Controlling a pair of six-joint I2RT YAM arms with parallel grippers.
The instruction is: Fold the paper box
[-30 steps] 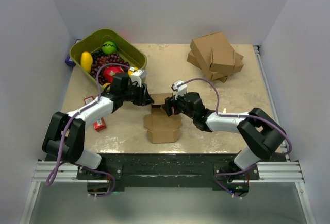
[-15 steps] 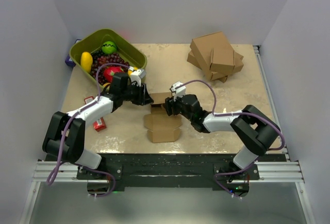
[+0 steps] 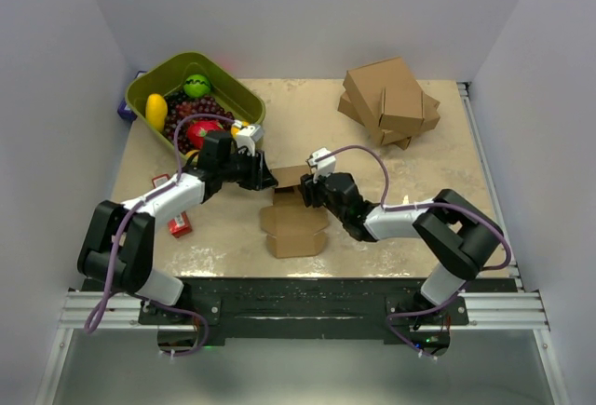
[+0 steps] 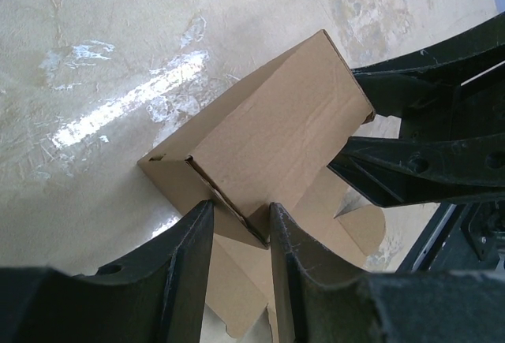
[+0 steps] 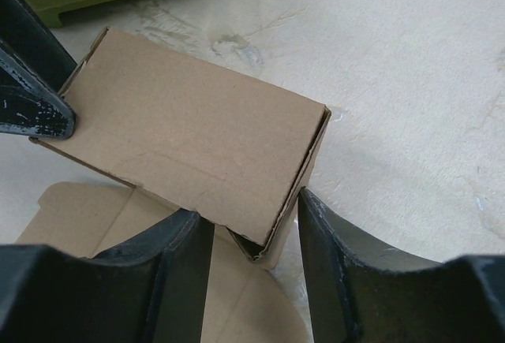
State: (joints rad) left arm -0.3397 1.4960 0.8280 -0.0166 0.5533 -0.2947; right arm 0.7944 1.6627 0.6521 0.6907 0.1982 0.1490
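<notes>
Seen from above, the paper box [image 3: 296, 228] lies at the middle of the table [image 3: 411, 192]. Its far part is raised between the left gripper [image 3: 266, 178] and the right gripper [image 3: 304, 193]. A green tub [image 3: 237, 88] and a stack of cartons [image 3: 391, 98] sit farther back.

In the left wrist view, the fingers [image 4: 183, 264] stand narrow and pinch one corner of the raised part.

In the right wrist view, the fingers [image 5: 335, 264] closely straddle the opposite corner. Whether they press on it cannot be told.
</notes>
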